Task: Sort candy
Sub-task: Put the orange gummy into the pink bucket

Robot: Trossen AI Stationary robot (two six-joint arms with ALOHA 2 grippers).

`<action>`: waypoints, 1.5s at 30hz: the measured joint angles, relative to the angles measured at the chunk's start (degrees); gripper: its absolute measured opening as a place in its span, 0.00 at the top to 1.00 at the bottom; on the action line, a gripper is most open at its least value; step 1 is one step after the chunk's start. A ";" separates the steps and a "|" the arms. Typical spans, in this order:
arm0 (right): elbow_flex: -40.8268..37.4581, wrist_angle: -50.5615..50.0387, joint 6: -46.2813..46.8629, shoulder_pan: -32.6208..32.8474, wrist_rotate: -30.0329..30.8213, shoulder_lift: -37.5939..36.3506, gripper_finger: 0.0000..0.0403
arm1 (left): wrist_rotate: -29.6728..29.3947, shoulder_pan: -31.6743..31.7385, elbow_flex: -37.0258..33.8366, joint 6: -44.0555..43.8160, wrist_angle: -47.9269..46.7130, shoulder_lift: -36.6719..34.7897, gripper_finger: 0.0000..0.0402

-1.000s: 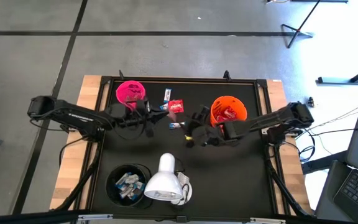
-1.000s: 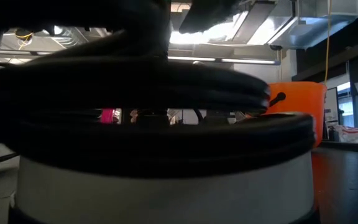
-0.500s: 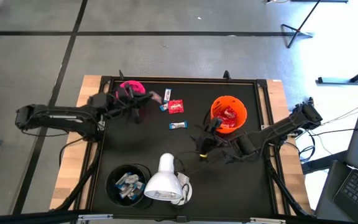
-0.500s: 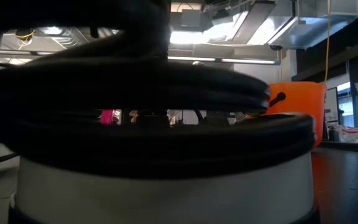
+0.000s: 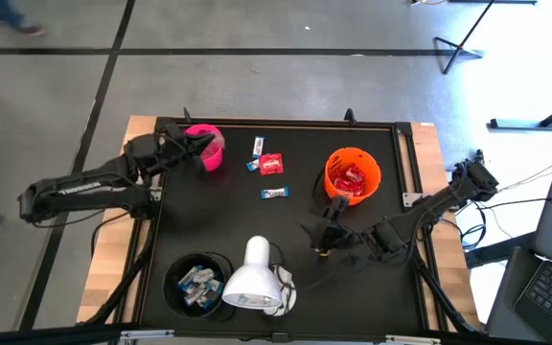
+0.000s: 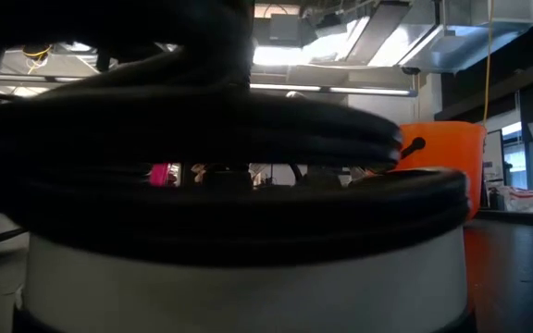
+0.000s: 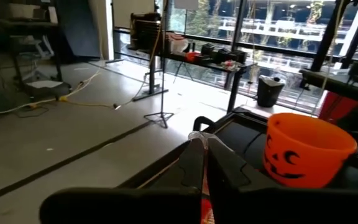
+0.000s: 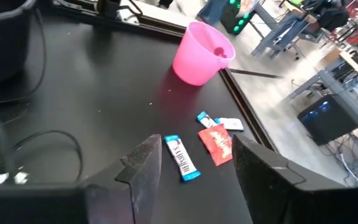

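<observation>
On the black worktop [image 5: 209, 230] loose candy [image 5: 271, 165] lies between cups, left claw [image 5: 192, 146] pressed together, right claw [image 5: 325, 233] spread apart, grey floor [image 5: 257, 57] beyond.

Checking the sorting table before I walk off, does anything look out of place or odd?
Yes: a white lamp lies on the mat beside the black cup, and its cable blocks most of the low view. Four sweets lie unsorted between the pink cup and orange cup.
</observation>
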 joint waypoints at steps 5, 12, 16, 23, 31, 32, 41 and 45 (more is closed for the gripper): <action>0.00 -3.41 4.89 2.38 0.00 -0.09 0.52 | 2.38 4.28 0.00 1.20 -2.93 -1.26 1.00; 0.00 -5.48 10.39 4.72 0.00 -0.09 0.52 | 4.57 10.22 0.00 -0.26 -11.70 -1.33 1.00; 0.00 -5.81 11.34 5.49 0.01 -0.11 0.52 | 4.55 12.51 0.00 -1.97 -16.13 -1.31 1.00; 0.00 -5.76 12.34 5.68 0.08 -0.13 0.52 | 2.27 15.78 0.00 -2.62 -21.19 -0.06 1.00; 0.00 -5.69 12.41 5.66 1.09 -0.15 0.52 | -0.27 20.97 0.00 -1.08 -23.72 5.97 1.00; 0.00 -5.68 12.41 5.66 1.09 -0.15 0.52 | 0.72 21.33 0.00 -1.38 -23.57 6.62 1.00; 0.00 -5.70 12.41 5.66 1.09 -0.15 0.52 | 2.70 21.83 0.00 -1.75 -20.32 8.35 1.00; 0.00 -5.70 12.41 5.66 1.07 -0.15 0.52 | 3.34 21.83 0.00 -1.50 -20.30 8.35 1.00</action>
